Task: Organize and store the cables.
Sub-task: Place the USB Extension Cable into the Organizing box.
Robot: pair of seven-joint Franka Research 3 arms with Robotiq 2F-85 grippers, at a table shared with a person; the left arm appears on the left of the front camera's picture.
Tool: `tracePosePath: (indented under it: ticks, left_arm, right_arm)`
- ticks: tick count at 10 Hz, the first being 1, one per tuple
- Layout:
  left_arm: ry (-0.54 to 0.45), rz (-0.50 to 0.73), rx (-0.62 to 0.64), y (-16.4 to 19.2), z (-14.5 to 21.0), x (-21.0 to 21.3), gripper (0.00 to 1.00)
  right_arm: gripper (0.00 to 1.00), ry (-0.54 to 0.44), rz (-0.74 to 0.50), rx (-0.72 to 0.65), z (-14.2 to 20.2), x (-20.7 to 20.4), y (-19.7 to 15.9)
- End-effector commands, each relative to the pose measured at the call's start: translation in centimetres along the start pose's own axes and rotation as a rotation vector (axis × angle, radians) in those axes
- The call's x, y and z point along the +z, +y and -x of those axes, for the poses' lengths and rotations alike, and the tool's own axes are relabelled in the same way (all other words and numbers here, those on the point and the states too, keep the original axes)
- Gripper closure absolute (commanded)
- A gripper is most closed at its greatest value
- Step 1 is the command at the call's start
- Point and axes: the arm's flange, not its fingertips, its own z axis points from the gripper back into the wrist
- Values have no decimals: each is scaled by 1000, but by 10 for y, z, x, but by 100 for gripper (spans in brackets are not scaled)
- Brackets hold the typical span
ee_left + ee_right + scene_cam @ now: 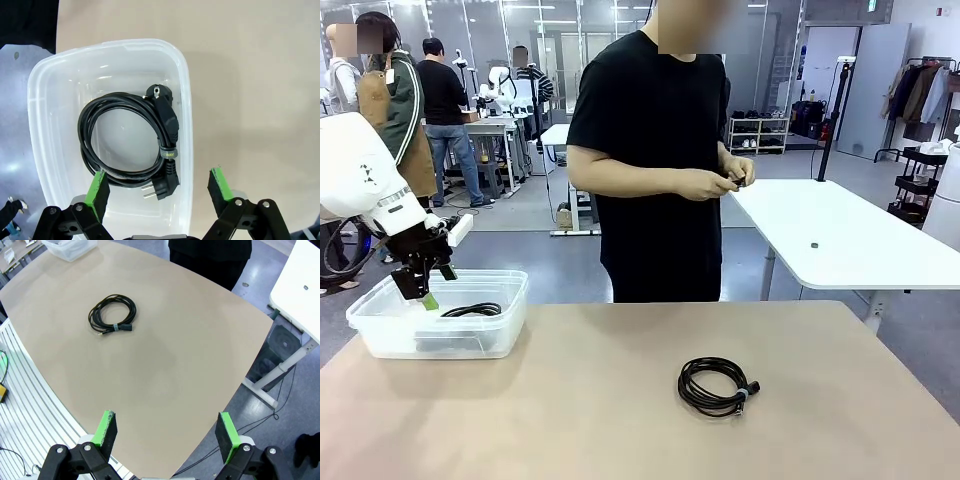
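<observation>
A: Next target?
B: Over to coiled cable (717, 386); flat on table (570, 400), right of centre, well apart from bin (380, 335); probably closer to right gripper (166, 416), far ahead and up-left in its view.
A: Jaws?
B: Both spread wide, gripping nothing; left gripper (158, 174) above bin, over second cable (125, 142) stored inside.

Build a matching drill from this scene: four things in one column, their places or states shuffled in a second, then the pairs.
1. thick black coiled cable with mains plug
2. thin black coiled cable
3. left gripper, black with green pads
4. person's hands

A. on the bare tan tabletop
B. open, above the clear plastic bin
C. holding a small dark item
D. inside the bin

Pairs: 1-D, 2-A, 3-B, 4-C
</observation>
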Motion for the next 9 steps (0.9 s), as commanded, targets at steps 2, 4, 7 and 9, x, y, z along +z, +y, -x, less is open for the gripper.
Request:
tracePosePath:
  ticks: [2, 4, 7, 9]
  left_arm:
    - [-1, 0, -12, 1, 3, 0, 0]
    - [-1, 0, -12, 1, 3, 0, 0]
    - [0, 0, 0, 0, 0, 0, 0]
    - [-83, -35, 77, -16, -3, 51, 0]
  right_arm:
    - [0, -8, -10, 15, 1, 1, 0]
    - [0, -8, -10, 15, 1, 1, 0]
    - [0, -8, -10, 15, 1, 1, 0]
    - [0, -8, -10, 15, 1, 1, 0]
